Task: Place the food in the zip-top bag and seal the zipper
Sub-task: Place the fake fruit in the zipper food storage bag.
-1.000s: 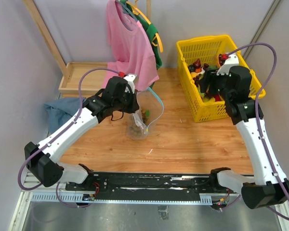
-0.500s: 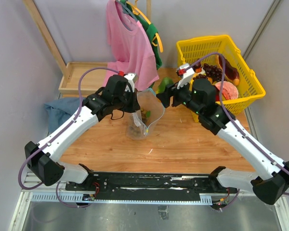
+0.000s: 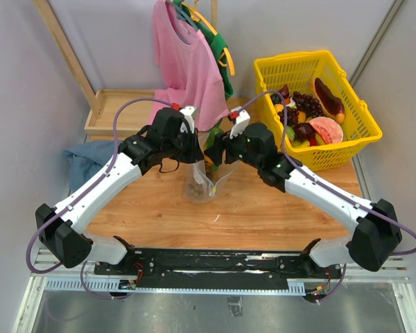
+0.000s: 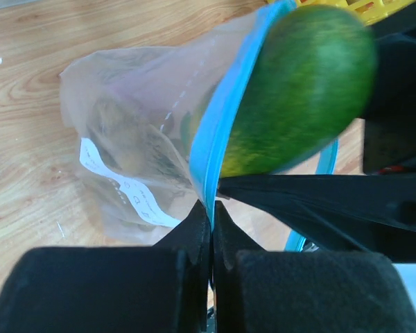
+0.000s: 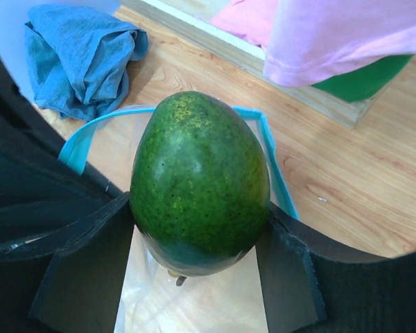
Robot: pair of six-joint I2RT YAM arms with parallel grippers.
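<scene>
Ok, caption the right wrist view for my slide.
Right gripper holds a glossy green toy fruit above the teal-edged mouth of the clear plastic bag.

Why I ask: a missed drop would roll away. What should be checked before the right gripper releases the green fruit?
1. The right gripper clamps the green fruit on both sides: ok.
2. The left gripper pinches the zipper, holding the mouth up: ok.
3. The zip-top bag mouth is open, with its rim showing on both sides of the fruit: ok.
4. The fruit is low enough inside the mouth: cannot tell.
5. There is room left in the bag: ok.
</scene>
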